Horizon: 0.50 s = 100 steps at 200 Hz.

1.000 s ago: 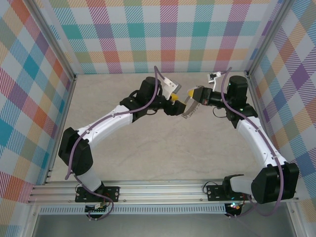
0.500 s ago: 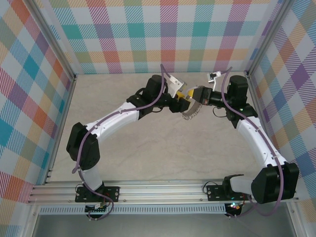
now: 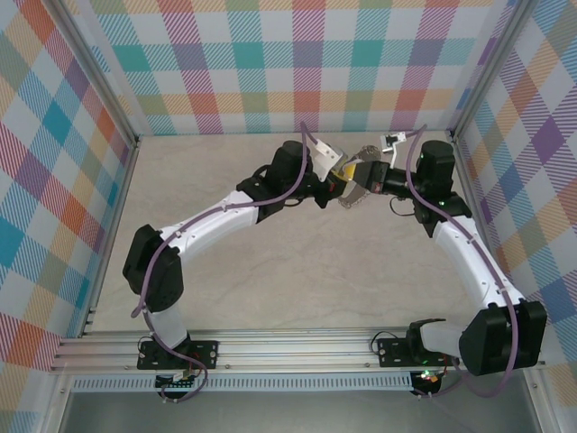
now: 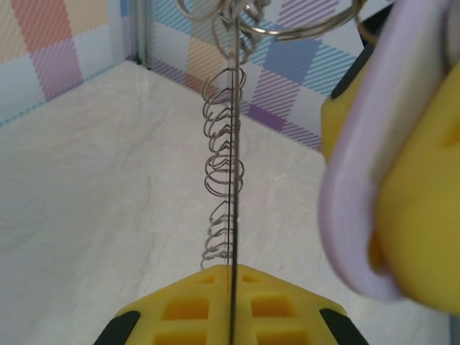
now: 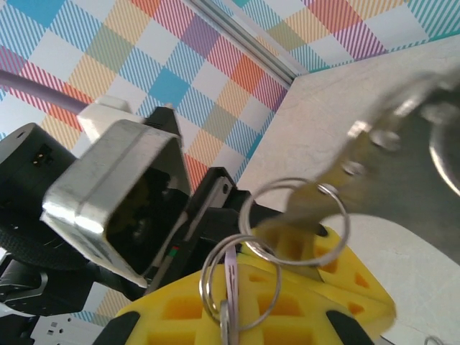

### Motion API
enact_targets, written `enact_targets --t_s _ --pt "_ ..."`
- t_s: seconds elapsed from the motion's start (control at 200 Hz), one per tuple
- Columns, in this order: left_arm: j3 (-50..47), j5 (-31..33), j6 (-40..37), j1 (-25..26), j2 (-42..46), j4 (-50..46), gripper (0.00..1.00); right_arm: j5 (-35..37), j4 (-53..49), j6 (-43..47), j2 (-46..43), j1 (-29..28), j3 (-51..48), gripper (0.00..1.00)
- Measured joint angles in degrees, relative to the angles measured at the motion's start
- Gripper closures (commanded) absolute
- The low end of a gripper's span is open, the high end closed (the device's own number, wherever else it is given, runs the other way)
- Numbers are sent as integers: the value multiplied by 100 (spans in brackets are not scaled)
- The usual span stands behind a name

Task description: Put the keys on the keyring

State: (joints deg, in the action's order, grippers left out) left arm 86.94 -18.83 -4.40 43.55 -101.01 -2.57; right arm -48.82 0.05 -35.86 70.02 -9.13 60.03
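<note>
Left wrist view: the lilac key is a close blur, its top cut off by the picture's edge. Right wrist view: the grey keyring is blurred and runs off the right edge.

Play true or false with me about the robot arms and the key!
1. The left gripper and right gripper meet over the far part of the table. True.
2. The gripper pads are blue. False: they are yellow.
3. The left gripper is wide open. False: it is shut on the thin metal keyring.
4. A lilac key sits between the right gripper's pads. True.
5. The walls are plain white. False: they have colourful checks.
</note>
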Motion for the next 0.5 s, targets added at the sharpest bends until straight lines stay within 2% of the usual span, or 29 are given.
enact_targets --t_s 0.5 --pt "-538 1797 -1471 426 789 208 100 -428 645 79 -315 -4 -376 100"
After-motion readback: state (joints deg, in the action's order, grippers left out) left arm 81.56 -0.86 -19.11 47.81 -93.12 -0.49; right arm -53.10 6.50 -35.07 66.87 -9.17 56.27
